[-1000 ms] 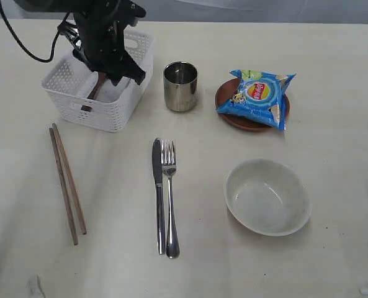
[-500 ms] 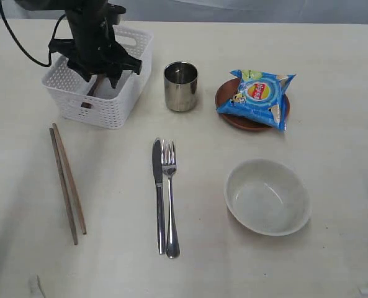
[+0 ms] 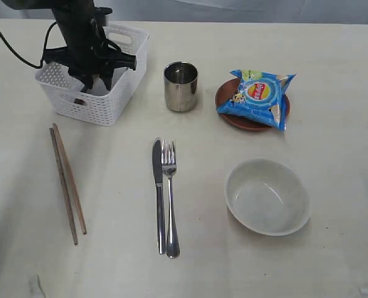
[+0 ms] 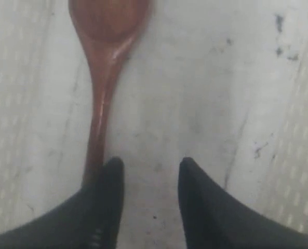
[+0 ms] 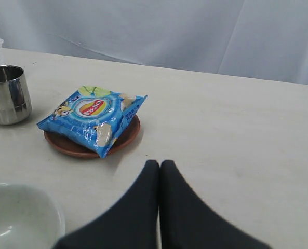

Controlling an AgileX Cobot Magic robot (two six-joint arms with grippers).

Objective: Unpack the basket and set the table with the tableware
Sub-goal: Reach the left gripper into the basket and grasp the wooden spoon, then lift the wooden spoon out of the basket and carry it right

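Observation:
The white basket [image 3: 120, 94] stands at the table's [image 3: 332, 74] far left. My left gripper [image 3: 92, 79] reaches down inside it. In the left wrist view the reddish-brown wooden spoon [image 4: 103, 72] lies on the basket floor [image 4: 205, 98]. My left gripper [image 4: 147, 165] is open just above that floor, one fingertip [image 4: 114, 168] over the handle's end and nothing in the gap. The steel cup [image 3: 180, 85], knife [image 3: 158, 186], fork [image 3: 170, 198], chopsticks [image 3: 66, 183], cream bowl [image 3: 267, 196] and brown plate [image 3: 233, 118] are out on the table. My right gripper [image 5: 160, 164] is shut and empty.
A blue chip bag [image 3: 256, 98] lies on the brown plate, also seen in the right wrist view as the chip bag [image 5: 91, 116] next to the cup [image 5: 7, 93]. The basket walls close in around my left gripper.
My left arm has swung left and turned over the basket, going lower inside it. The basket has shifted slightly to the left. Everything else stays put.

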